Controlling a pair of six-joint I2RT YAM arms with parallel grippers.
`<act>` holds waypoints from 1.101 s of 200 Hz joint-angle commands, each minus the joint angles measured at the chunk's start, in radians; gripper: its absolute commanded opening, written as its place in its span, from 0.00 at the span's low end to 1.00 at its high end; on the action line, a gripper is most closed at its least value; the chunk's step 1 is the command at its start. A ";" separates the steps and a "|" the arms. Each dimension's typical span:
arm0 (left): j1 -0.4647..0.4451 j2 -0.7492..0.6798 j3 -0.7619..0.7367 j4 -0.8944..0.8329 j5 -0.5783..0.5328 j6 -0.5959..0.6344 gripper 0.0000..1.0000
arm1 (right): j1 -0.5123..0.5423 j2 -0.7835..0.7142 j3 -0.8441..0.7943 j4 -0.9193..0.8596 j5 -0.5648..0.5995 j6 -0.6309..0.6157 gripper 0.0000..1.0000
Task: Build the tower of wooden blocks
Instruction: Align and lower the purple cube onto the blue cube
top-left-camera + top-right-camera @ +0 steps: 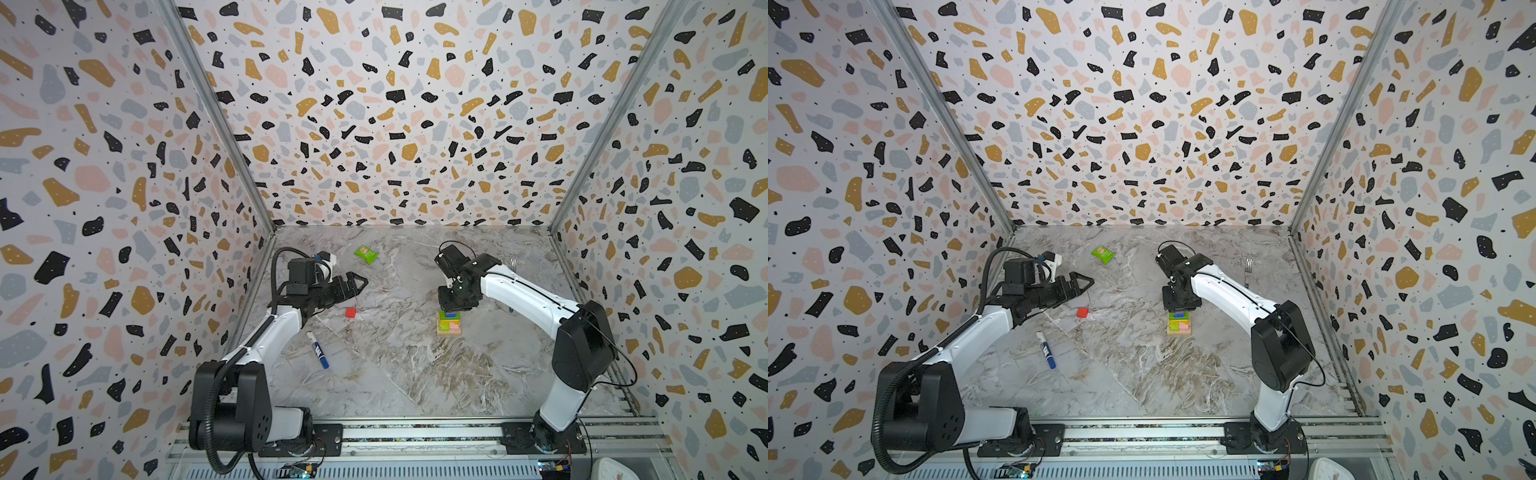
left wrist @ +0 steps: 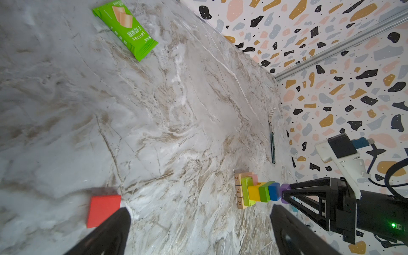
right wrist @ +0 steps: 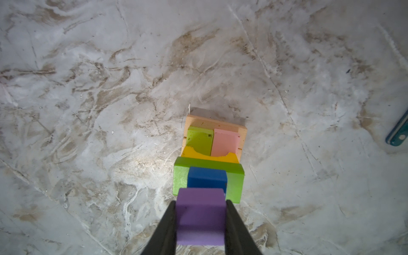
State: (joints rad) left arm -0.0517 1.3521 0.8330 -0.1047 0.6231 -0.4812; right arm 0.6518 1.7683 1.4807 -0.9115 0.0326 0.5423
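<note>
1. The tower point(image 1: 449, 323) stood on the right half of the desk point(image 1: 395, 374). Tan bars point(image 3: 212, 121) made a wide footing, with a lime bar point(image 3: 199, 140) and a pink bar point(image 3: 225, 142) side by side on them. A yellow arch point(image 3: 192, 152) lay across those, then a green bar point(image 3: 235, 181) and a blue cube point(image 3: 206, 180). Only the cubes at the top were narrower, which I judge kept the weight centred
2. A purple cube point(image 3: 199, 220) was at the very top, against the blue cube. Whether it was fully seated I could not tell
3. The right end effector point(image 3: 201, 202) pointed straight down and pinched the purple cube by two opposite sides, probably so it could be set down square and let go without a sideways push
4. The red cube point(image 1: 350, 312) lay alone on the desk, well apart from the tower on its left, likely the one piece left to add
5. The left end effector point(image 2: 199, 212) was spread wide and held nothing. It hung over the desk with the red cube just beside one finger, seemingly ready for it and clear of the tower
6. A marker point(image 1: 318, 349), a green packet point(image 1: 366, 254) and a fork point(image 2: 272, 134) lay well away and played no part
</note>
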 commanded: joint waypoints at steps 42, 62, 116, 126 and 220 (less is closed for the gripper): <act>-0.004 -0.025 0.007 0.007 0.005 0.023 1.00 | -0.003 -0.008 -0.014 -0.008 0.001 0.010 0.18; -0.004 -0.025 0.008 0.007 0.005 0.022 1.00 | -0.002 -0.008 -0.016 -0.006 0.000 0.010 0.18; -0.004 -0.029 0.007 0.008 0.004 0.023 1.00 | -0.002 -0.006 -0.017 -0.001 0.002 0.011 0.18; -0.004 -0.027 0.007 0.008 0.004 0.023 1.00 | -0.003 -0.004 -0.016 -0.001 0.001 0.011 0.18; -0.004 -0.025 0.008 0.011 0.009 0.021 1.00 | -0.002 0.003 -0.007 0.001 0.001 0.011 0.20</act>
State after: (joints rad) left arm -0.0528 1.3521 0.8330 -0.1047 0.6231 -0.4744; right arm 0.6518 1.7687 1.4670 -0.9043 0.0330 0.5423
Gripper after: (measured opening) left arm 0.998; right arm 0.331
